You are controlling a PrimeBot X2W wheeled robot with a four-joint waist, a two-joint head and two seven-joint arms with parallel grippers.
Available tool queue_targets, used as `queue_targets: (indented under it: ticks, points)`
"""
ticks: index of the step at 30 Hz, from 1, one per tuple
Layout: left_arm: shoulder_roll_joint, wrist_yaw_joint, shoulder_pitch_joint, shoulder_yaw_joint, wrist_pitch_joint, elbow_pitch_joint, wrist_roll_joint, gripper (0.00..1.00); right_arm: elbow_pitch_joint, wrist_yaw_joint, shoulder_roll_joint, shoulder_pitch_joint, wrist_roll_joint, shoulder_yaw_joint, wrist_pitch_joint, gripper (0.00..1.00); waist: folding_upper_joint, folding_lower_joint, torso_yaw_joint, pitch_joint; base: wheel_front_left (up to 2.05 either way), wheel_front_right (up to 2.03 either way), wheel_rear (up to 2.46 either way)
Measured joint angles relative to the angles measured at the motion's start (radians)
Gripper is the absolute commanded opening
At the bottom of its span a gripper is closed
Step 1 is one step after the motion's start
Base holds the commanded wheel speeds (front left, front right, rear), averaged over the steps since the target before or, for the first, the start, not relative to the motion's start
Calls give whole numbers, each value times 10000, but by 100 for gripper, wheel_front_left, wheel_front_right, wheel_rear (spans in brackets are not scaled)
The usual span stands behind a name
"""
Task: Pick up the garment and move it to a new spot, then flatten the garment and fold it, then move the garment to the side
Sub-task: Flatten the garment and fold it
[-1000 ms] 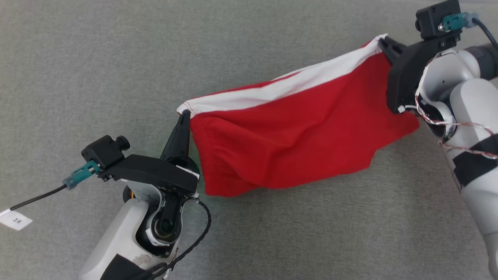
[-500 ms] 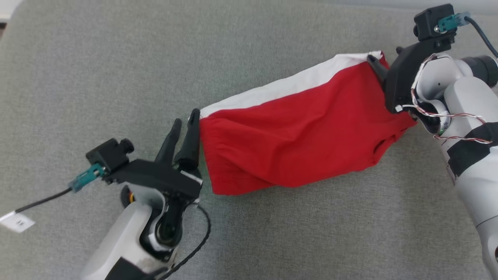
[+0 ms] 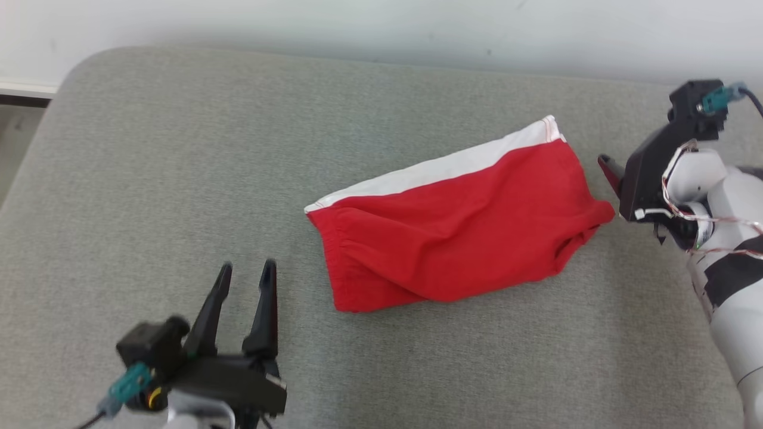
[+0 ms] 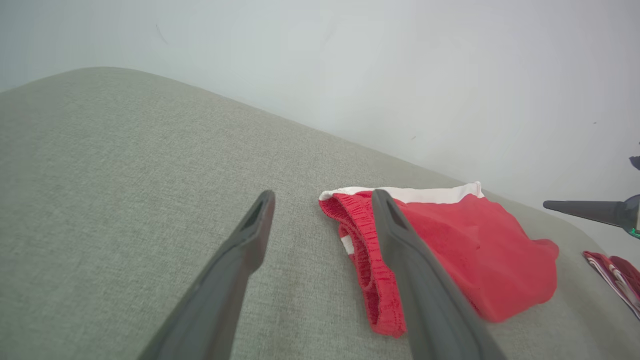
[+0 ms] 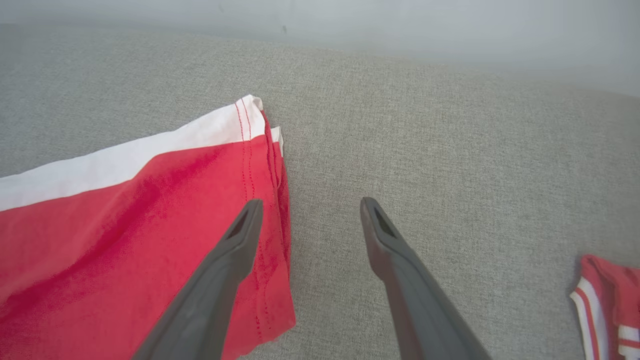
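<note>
garment (image 3: 459,232): red with a white band on the far edge, lies rumpled mid grey cushion (image 3: 149,179), between both grippers, gripped by neither
left gripper (image 3: 247,269): fingers spread wide, empty, near elastic end, apart from it
right gripper (image 5: 311,204): fingers parted, empty, at stitched end
step: likely flatten before fold
how: pinch both band corners through all layers, pull apart evenly, stay low, smooth the near-edge bulge
watch: striped cloth (image 5: 607,295) near the right arm, don't snag
</note>
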Motion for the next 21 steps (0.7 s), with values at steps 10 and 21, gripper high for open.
queue_targets:
  ticks: [10, 21]
  points:
    - [144, 100, 960, 71, 0, -782, 1168, 100, 1072, 0, 372, 331, -865, -1241, 81, 100, 0, 0, 563, -107, 0, 0, 0]
    - [784, 541, 957, -2, 61, -811, 1931, 100, 2297, 0, 828, -174, -2372, -2654, -219, 100, 0, 2, 993, 238, 0, 0, 0]
